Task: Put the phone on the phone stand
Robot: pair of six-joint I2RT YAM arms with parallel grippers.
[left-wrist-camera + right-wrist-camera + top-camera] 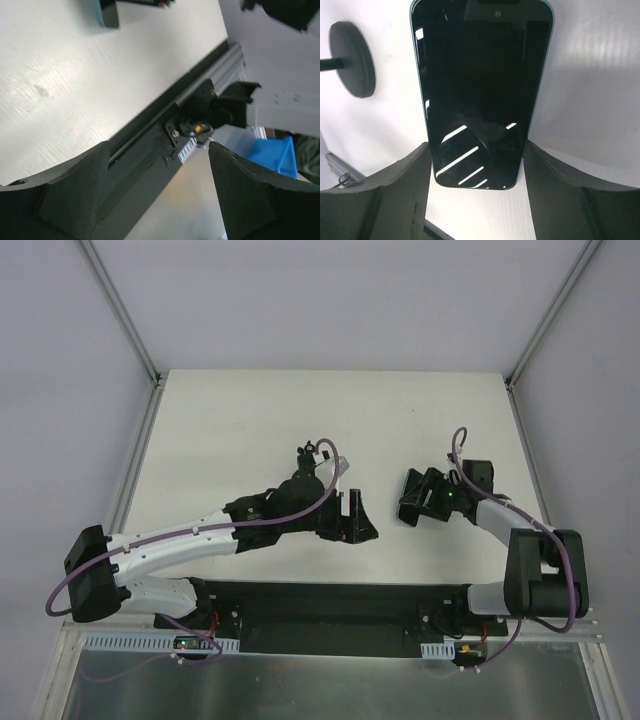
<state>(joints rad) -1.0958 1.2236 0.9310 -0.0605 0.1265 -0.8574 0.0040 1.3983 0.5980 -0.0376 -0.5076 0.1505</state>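
The phone (479,85), black with a glossy face and a teal rim, lies lengthwise between my right gripper's fingers. That right gripper (476,149) is shut on the phone's near end, both pads against its sides. From above, the right gripper (412,498) covers part of the phone. The phone stand's round disc base (352,59) sits on the table to the phone's left, its stem running out of frame. Its clamp head (306,452) pokes up just behind my left arm. The left gripper (357,520) is open and holds nothing, its left wrist view (159,150) facing the table's front edge.
The white table (230,430) is bounded by aluminium posts and grey walls. A black rail (150,125) runs along the front edge by the right arm's base (225,107). A blue bin (272,155) sits beyond. A dark, teal-edged corner (107,12) shows at the top.
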